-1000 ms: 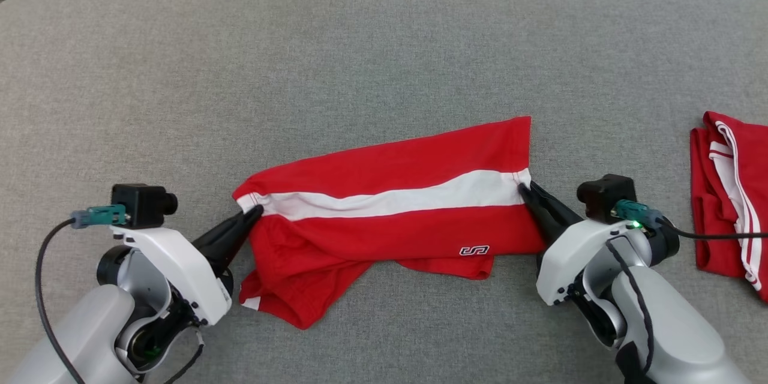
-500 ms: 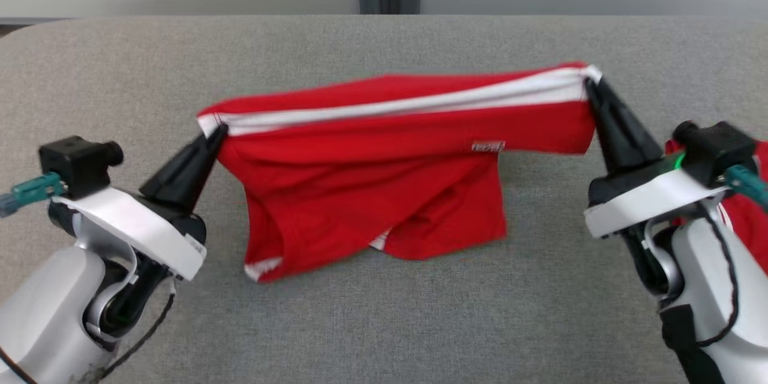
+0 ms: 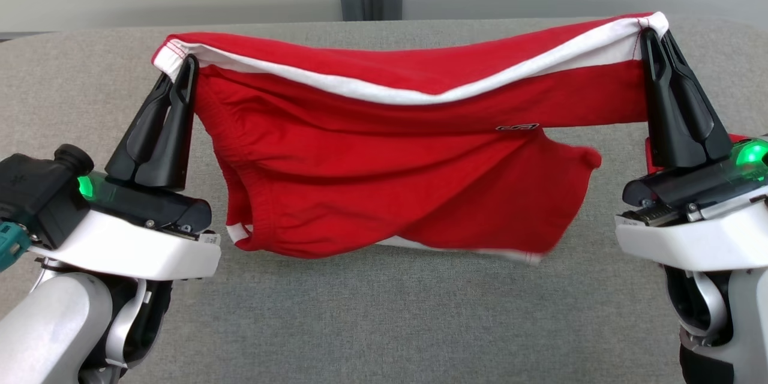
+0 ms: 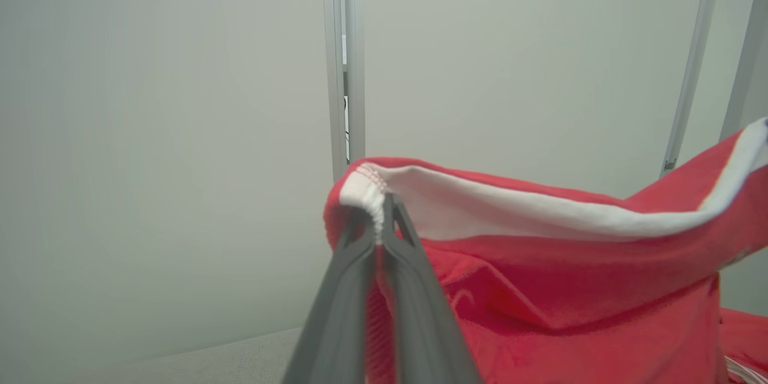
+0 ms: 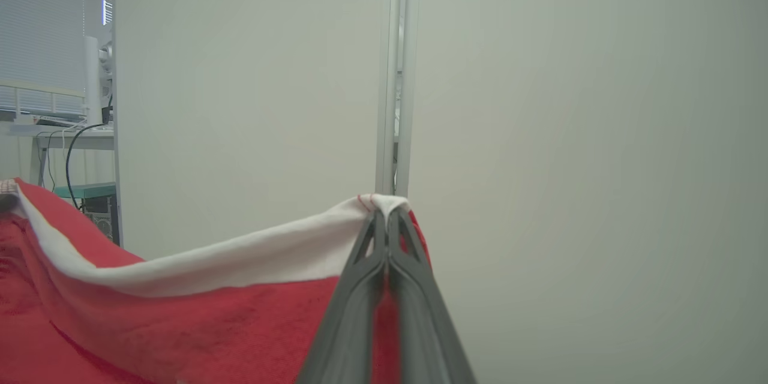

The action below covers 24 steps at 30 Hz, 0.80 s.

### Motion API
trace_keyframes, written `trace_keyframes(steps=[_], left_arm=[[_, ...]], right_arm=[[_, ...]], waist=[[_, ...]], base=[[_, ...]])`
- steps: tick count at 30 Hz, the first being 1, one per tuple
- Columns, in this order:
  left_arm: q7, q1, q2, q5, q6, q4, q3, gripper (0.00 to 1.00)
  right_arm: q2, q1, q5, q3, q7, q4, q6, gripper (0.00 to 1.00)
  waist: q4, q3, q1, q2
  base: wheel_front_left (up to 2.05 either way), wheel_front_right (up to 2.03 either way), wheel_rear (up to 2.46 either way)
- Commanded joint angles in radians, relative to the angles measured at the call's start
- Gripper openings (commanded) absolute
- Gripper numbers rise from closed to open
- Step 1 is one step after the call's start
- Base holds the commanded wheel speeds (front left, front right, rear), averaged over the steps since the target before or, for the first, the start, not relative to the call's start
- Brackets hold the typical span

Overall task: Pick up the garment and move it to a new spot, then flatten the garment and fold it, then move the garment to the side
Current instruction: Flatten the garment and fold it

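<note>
Hanging over the grey counter [image 3: 384, 324] in the head view, the red garment [image 3: 384, 192] is stretching between the left pincer [image 3: 182, 66] and the right pincer [image 3: 653, 42]. In the left wrist view, that pincer is clamping tight on one end of the white band [image 4: 510, 210]. In the right wrist view, the right pincer is pinching the other end, fingers fully closed.

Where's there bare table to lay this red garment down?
Bare: the near strip of table between left arm and right arm, in front of the hanging garment; also the far left corner. Crowded: the right edge, where other red cloth lies behind the right arm.
</note>
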Motion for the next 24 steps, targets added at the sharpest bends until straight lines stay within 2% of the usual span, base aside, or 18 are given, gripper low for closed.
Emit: trace_keyframes(steps=[1,6,10,16,19,20,24], left_arm=[[-0.001,-0.012,0.005,0.004,0.005,-0.005,0.009,0.00],[0.007,-0.079,-0.001,-0.007,-0.024,0.039,0.019,0.00],[0.023,-0.203,-0.035,-0.012,-0.083,0.136,0.013,0.00],[0.043,-0.439,-0.111,-0.002,-0.180,0.390,-0.011,0.00],[0.041,-0.575,-0.163,0.007,-0.219,0.536,-0.020,0.00],[0.041,-0.575,-0.163,0.007,-0.219,0.536,-0.020,0.00],[0.018,-0.745,-0.236,0.011,-0.275,0.763,-0.022,0.00]], right_arm=[[-0.005,-0.015,0.008,-0.003,0.000,0.010,0.000,0.00],[-0.029,-0.120,0.048,0.014,-0.012,0.106,0.000,0.00],[-0.057,-0.266,0.092,0.033,-0.020,0.233,0.000,0.00],[-0.077,-0.535,0.165,0.083,-0.032,0.495,0.000,0.00],[-0.089,-0.679,0.196,0.116,-0.048,0.634,0.000,0.00],[-0.089,-0.679,0.196,0.116,-0.048,0.634,0.000,0.00],[-0.083,-0.866,0.219,0.140,-0.094,0.828,0.000,0.00]], waist=[[-0.004,0.008,0.0000,0.0000],[-0.007,0.040,0.0000,0.0000],[0.000,0.069,0.0000,0.0000],[0.003,0.107,0.0000,0.0000],[0.011,0.136,0.0000,0.0000],[0.011,0.136,0.0000,0.0000],[0.017,0.176,0.0000,0.0000]], base=[[0.00,0.00,0.00],[0.00,0.00,0.00],[0.00,0.00,0.00],[0.00,0.00,0.00],[0.00,0.00,0.00],[0.00,0.00,0.00],[0.00,0.00,0.00]])
